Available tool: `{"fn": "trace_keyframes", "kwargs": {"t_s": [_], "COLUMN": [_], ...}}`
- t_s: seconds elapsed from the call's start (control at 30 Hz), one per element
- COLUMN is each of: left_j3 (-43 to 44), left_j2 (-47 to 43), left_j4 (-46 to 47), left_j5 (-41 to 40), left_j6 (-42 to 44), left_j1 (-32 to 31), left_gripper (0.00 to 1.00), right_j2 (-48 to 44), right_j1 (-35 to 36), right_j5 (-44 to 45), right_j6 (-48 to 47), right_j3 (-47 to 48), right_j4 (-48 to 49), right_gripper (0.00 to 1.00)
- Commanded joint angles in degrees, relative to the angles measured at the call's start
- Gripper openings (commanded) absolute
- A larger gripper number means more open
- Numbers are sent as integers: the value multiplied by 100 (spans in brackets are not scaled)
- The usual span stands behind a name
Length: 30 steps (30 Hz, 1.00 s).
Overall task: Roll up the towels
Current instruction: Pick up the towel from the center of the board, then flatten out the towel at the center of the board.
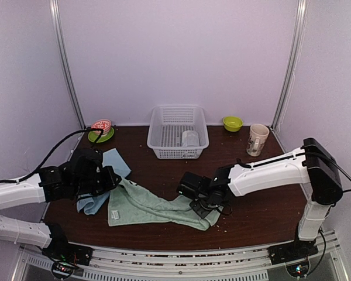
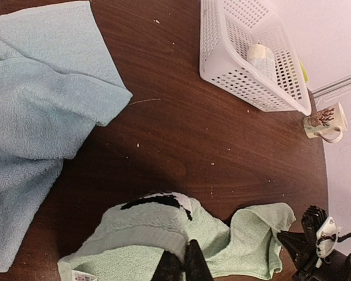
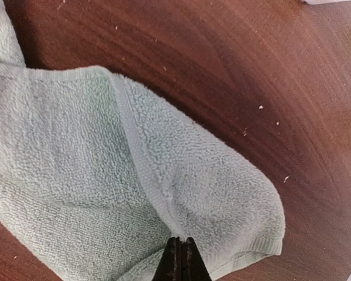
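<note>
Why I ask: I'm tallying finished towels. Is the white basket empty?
No, a small greyish-white cup sits inside the basket, toward its right side.

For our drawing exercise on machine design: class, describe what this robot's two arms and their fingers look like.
Both arms have smooth white tubular links, the left arm and right arm alike, joined by boxy black joint housings. A thin black cable loops off the left one. The wrist ends are black, and the fingers are narrow, dark and tapered.
</note>
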Motion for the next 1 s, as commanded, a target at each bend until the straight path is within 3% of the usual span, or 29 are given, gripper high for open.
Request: {"fn": "trace_keyframes", "kwargs": {"t_s": [0.0, 0.3, 0.5, 0.7, 0.97], "left_j3": [-14, 43, 968, 1902, 1797], "left_j2": [-83, -105, -426, -600, -1237], "left_j4": [85, 50, -199, 187, -115], "left_j5": [-110, -176, -449, 551, 1780], "left_j6": [-38, -18, 570, 1174, 1202], "left_j1": [-24, -26, -20, -24, -41], "left_gripper": [0, 0, 0, 0, 0], "right_j2": [-652, -1260, -2958, -4685, -6169], "right_j1": [-42, -388, -527, -588, -579], "right_j5": [348, 111, 111, 174, -376], "right_j6": [20, 83, -464, -1107, -1475], "right_j3": [-96, -522, -769, -837, -1076], "right_j4": [41, 235, 749, 959, 375], "right_gripper": [0, 0, 0, 0, 0]}}
